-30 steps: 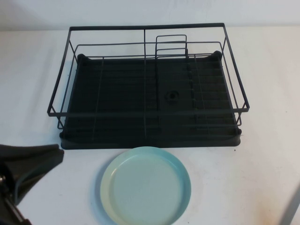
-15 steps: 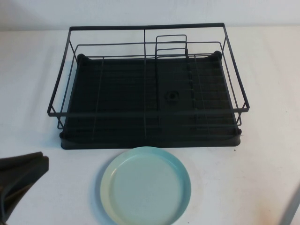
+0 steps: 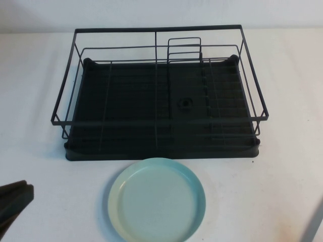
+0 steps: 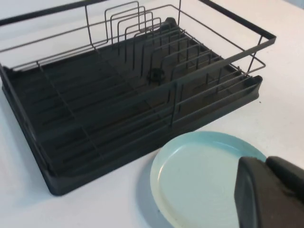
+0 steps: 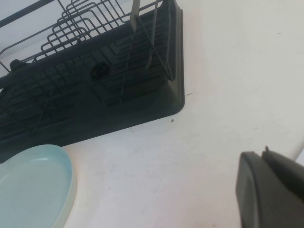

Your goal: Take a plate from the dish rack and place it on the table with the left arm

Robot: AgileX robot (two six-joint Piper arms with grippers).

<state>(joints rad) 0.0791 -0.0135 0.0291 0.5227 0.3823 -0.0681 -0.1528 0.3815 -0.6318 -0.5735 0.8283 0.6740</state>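
Plate (image 3: 156,199) lies flat on the white counter (image 3: 35,101), just in front of the dish rack (image 3: 159,91), apart from its tray; I judge the placing done. At far left my left pincer (image 3: 14,200) has pulled back toward the corner since a second ago, holding nothing; it is shut. Right pincer (image 5: 273,190) hangs parked over bare counter; it is also shut; nothing blocks the retreat.

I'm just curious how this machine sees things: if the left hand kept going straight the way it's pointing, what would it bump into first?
Probably the dish rack: in its wrist view the left hand points over the plate's near edge, with the dish rack beyond. Height is unclear, so it might pass above. The right hand sits off to the right, over bare table.
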